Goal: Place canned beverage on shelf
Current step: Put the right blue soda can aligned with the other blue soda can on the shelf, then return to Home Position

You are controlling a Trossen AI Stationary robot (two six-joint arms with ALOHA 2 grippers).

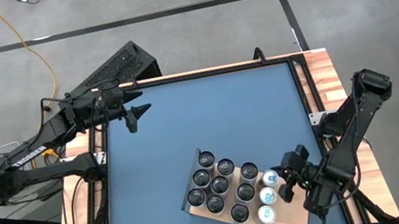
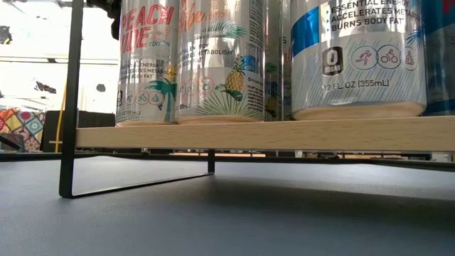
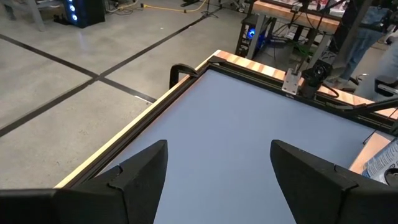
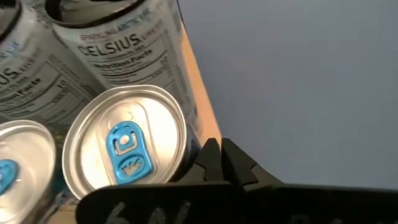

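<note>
Just beside my right gripper [image 4: 219, 160], whose jaws are pinched together on nothing, a blue-tabbed can [image 4: 126, 140] stands upright at the shelf [image 1: 210, 210] edge, long axis vertical. My left gripper [image 1: 136, 112] waits well away across the tabletop [image 1: 201, 120], jaws partly open, holding nothing.

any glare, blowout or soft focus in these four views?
Low view: room behind the shelf blown out white at upper left, cans sharp. Right wrist view: specular sheen on the blue-tab can top, own fingers soft. Left wrist view: table evenly lit, washed pale. High view: flat light, no hard shadows.
</note>
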